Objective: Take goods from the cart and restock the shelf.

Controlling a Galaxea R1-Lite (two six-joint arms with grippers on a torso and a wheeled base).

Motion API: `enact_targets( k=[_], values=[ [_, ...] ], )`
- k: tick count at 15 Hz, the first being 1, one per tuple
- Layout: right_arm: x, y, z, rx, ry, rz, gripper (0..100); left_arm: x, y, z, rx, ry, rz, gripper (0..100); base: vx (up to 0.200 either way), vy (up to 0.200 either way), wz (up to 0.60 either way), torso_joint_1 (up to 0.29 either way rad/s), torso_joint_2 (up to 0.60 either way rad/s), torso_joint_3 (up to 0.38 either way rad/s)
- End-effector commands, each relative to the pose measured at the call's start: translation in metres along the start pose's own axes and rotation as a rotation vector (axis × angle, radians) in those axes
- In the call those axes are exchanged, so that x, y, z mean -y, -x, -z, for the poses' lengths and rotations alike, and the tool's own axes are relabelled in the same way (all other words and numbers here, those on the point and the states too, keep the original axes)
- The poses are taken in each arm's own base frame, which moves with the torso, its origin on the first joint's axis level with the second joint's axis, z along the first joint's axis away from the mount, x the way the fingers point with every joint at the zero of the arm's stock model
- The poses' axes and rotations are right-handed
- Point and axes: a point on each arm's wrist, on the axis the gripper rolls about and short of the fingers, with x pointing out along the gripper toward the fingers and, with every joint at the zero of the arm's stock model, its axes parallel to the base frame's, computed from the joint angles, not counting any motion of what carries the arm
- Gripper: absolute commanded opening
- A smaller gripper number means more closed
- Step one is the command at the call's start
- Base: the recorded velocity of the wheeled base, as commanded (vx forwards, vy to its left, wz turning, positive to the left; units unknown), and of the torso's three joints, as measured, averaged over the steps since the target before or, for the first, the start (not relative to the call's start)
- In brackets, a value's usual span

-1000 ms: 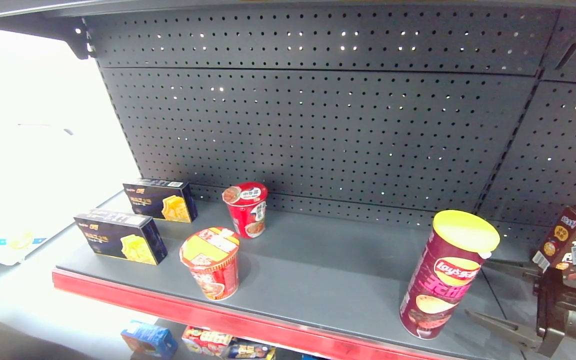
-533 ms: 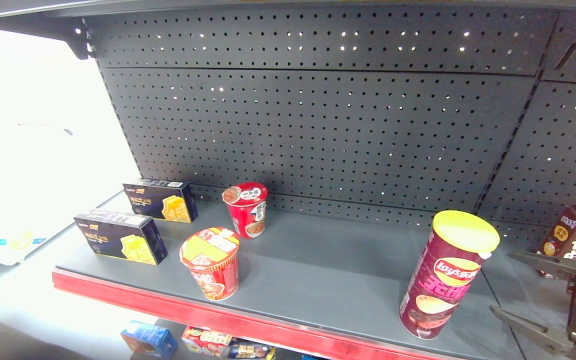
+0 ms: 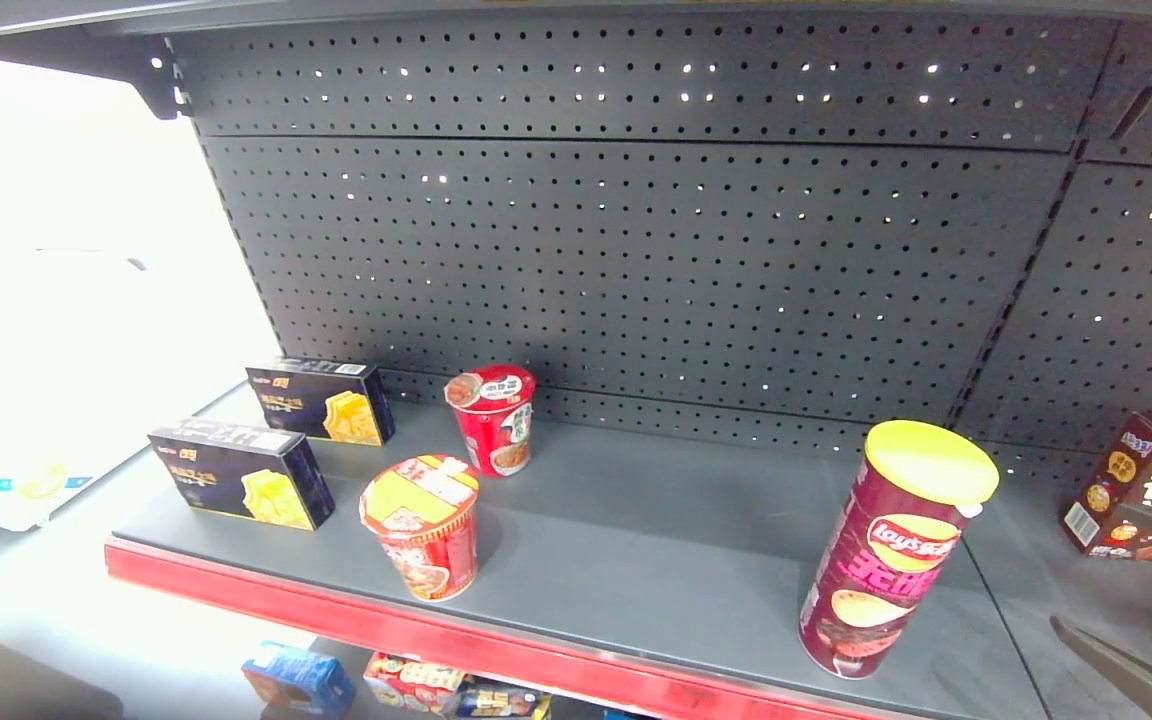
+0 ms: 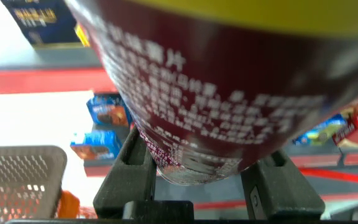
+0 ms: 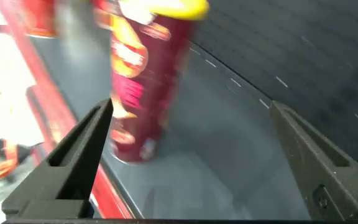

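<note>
left gripper (image 4: 204,155) clamped on held can (image 4: 216,81), axis across my fingers; right gripper (image 5: 191,109) spread apart, beside upright shelved can (image 5: 145,74).

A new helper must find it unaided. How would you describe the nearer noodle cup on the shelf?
On the grey shelf with the red front edge, look just right of the front dark blue box. The noodle cup stands near that edge; unlike the smaller red cup behind it, it is wider, with yellow on its lid.

The shelf (image 3: 656,540) bore two blue boxes (image 3: 241,473), two cups (image 3: 423,525), a can (image 3: 891,550) and two brown boxes (image 3: 1141,485).
</note>
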Motion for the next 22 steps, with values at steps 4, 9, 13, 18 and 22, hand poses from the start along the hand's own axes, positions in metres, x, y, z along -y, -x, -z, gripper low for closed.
enact_targets(
  k=[4, 9, 13, 18, 22],
  values=[
    [-0.037, 0.038, 0.001, -0.022, -0.066, 0.162, 100, 0.002, 0.019, 0.018, 0.042, -0.005, -0.005, 0, 0.000, 0.000, 0.00, 0.000, 0.00, 0.000],
    [-0.079, 0.076, 0.020, -0.006, -0.197, 0.360, 100, 0.002, 0.028, 0.029, 0.053, -0.007, -0.040, 0, 0.000, 0.000, 0.00, 0.000, 0.00, 0.000],
    [-0.096, 0.092, 0.035, -0.030, -0.217, 0.530, 100, 0.002, 0.029, 0.028, 0.061, -0.007, -0.052, 0, 0.000, 0.000, 0.00, 0.000, 0.00, 0.000],
    [-0.091, 0.095, 0.046, -0.111, -0.230, 0.887, 100, 0.002, 0.033, 0.022, 0.082, -0.007, -0.076, 0, 0.000, 0.000, 0.00, 0.000, 0.00, 0.000],
    [-0.090, 0.097, 0.046, -0.129, -0.213, 0.953, 100, 0.002, 0.031, 0.026, 0.066, -0.007, -0.078, 0, 0.000, 0.000, 0.00, 0.000, 0.00, 0.000]
  ],
)
